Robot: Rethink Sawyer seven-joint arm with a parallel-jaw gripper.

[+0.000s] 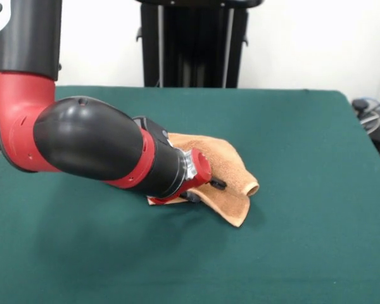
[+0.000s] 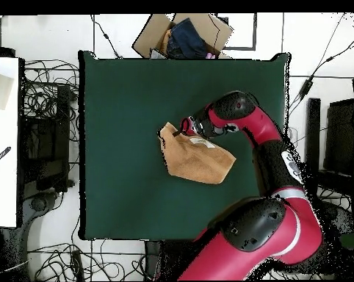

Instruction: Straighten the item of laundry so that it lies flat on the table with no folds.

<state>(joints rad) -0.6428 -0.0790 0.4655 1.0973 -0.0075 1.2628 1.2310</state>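
- One gripper (image 1: 206, 185), low over the cloth's near-centre edge; fingers partly hidden behind the wrist, but spread, not pinching.
- One towel (image 1: 225, 174), orange-tan, mid-table, bunched: one corner curled into a roll, a flap folded over.
- One table (image 1: 304, 240), green, bare around the cloth.
- One cardboard box (image 2: 181, 34), off the far table edge in the overhead view.
- Step in hand, judged: taking hold of a folded edge.
- Next move calls for: drawing that edge outward, low, to open the fold.
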